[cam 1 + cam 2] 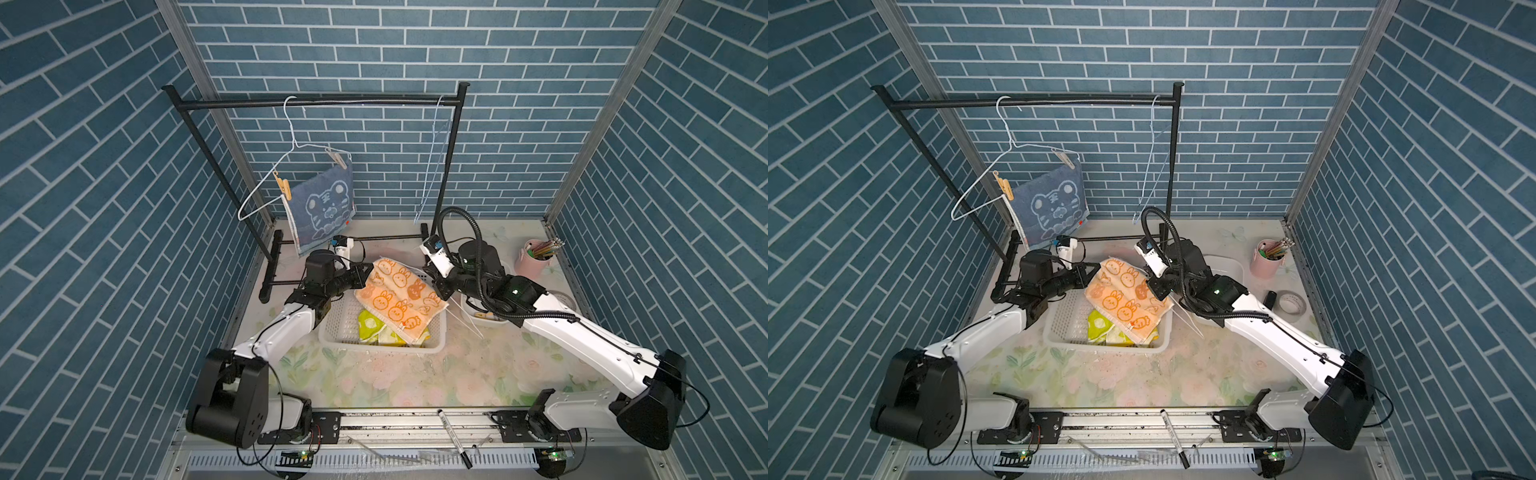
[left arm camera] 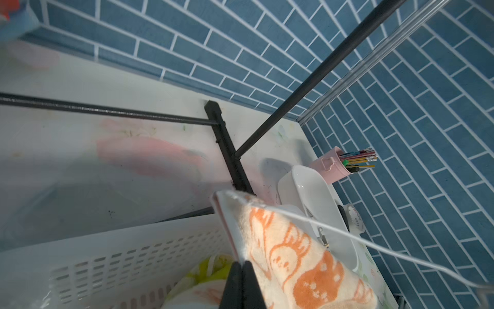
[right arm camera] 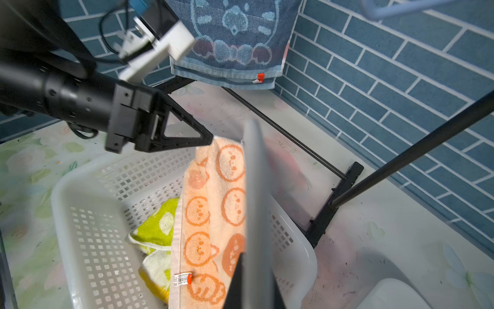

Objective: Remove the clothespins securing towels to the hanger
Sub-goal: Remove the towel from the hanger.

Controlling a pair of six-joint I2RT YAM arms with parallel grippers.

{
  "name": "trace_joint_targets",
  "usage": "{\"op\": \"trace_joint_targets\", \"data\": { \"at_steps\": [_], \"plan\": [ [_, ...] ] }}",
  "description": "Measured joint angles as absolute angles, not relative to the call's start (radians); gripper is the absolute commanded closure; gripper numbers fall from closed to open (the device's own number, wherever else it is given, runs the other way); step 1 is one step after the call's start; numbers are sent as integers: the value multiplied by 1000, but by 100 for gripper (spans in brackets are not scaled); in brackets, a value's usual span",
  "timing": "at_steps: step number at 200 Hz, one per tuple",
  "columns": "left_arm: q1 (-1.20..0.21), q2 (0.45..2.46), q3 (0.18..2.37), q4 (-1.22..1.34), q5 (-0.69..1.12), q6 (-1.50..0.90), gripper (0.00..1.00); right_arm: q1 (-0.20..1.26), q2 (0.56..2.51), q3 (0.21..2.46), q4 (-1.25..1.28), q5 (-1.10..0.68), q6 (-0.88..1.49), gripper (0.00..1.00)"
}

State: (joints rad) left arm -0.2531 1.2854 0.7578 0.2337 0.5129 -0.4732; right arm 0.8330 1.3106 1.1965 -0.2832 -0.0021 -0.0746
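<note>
My left gripper point(image 1: 369, 271) point(image 2: 242, 263) is shut on the top corner of the orange-cream bunny towel point(image 1: 399, 297) point(image 2: 294, 254), held over the white basket point(image 1: 332, 332). My right gripper point(image 1: 436, 289) point(image 3: 258, 260) is shut on the white hanger wire point(image 2: 374, 244) along that towel's upper edge. A yellow-green towel point(image 1: 370, 326) lies in the basket. The denim-blue tiger towel point(image 1: 326, 203) hangs from a white hanger point(image 1: 291, 149) on the rail. A tan clothespin point(image 1: 281, 185) and a pale clothespin point(image 1: 337, 158) pin it there.
The black rack point(image 1: 316, 102) stands at the back, with a bare pale hanger point(image 1: 436, 166) on it. A white dish point(image 1: 1225, 266), a pink cup of pencils point(image 1: 536, 255) and a tape roll point(image 1: 1292, 302) sit at the right. A marker point(image 1: 453, 432) lies on the front rail.
</note>
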Motion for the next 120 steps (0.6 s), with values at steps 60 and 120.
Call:
{"op": "trace_joint_targets", "data": {
  "at_steps": [60, 120],
  "plan": [
    [-253, 1070, 775, 73, 482, -414, 100, 833, 1312, 1239, -312, 31, -74, 100],
    [-253, 1023, 813, 6, 477, -406, 95, 833, 1310, 1245, -306, 28, -58, 100]
  ]
}}
